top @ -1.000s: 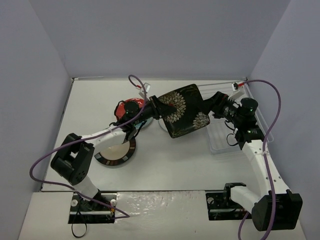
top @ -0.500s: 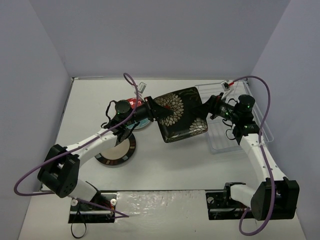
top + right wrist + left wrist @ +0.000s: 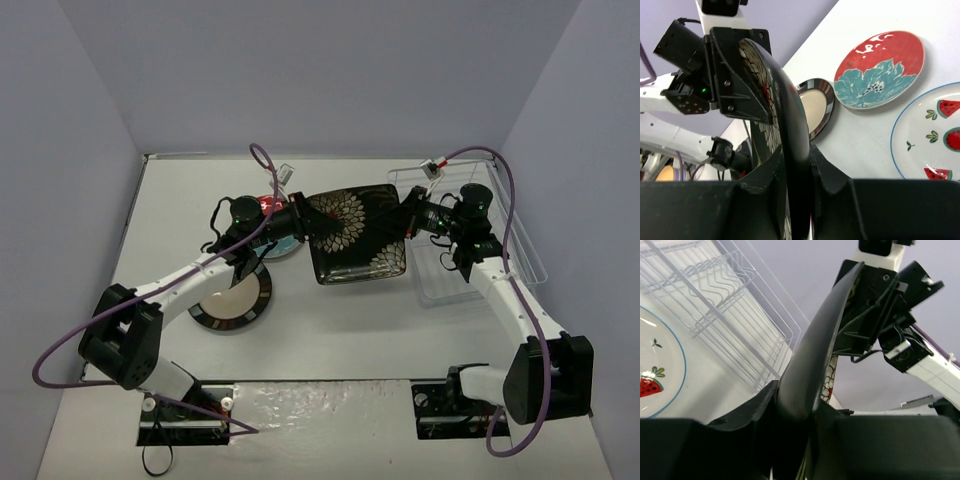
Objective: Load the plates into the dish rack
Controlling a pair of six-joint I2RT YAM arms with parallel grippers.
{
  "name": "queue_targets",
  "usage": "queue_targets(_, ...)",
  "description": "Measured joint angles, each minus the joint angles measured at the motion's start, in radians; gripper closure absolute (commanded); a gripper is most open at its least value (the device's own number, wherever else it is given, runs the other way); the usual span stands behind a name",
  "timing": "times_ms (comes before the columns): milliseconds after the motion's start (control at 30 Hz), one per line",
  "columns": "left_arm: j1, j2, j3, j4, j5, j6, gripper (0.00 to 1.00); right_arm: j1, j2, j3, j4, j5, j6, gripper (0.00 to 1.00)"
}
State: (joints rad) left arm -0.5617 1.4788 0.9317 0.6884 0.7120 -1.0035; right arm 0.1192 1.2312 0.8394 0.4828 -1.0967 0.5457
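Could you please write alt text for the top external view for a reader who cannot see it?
Both arms grip one square black plate with white flowers between them, the left jaws shut on its left edge and the right jaws on its right edge, just left of the clear dish rack. A black-rimmed plate lies near the left arm.

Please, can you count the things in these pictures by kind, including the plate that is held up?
Round plates: 3 (red-and-teal plate, watermelon plate, black-rimmed plate)
Square plates: 1 (black floral plate, held up)
Dish rack: 1
Total: 5
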Motion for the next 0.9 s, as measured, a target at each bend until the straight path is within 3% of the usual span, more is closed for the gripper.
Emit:
queue_targets(67, -0.001, 0.000, 0.021, -0.035, -0.018, 0.012, 0.10, 0.000, -0.007, 0.007, -0.015, 0.026, -0.012, 1.00)
queue_targets(100, -0.001, -0.003, 0.033, -0.057, -0.027, 0.022, 0.03, 0.001, -0.015, 0.011, -0.033, 0.047, -0.021, 1.00)
queue_targets(333, -0.014, -0.128, 0.129, -0.375, -0.214, 0.208, 0.03, 0.005, -0.105, 0.105, -0.311, 0.303, -0.137, 1.00)
queue_targets(633, -0.014, -0.429, 0.154, -0.749, -0.685, 0.414, 0.03, -0.027, -0.149, 0.362, -0.616, 0.957, -0.325, 1.00)
queue_targets(900, -0.012, -0.479, 0.110, -0.896, -0.912, 0.475, 0.03, -0.093, 0.121, 0.816, -0.867, 1.282, -0.569, 1.00)
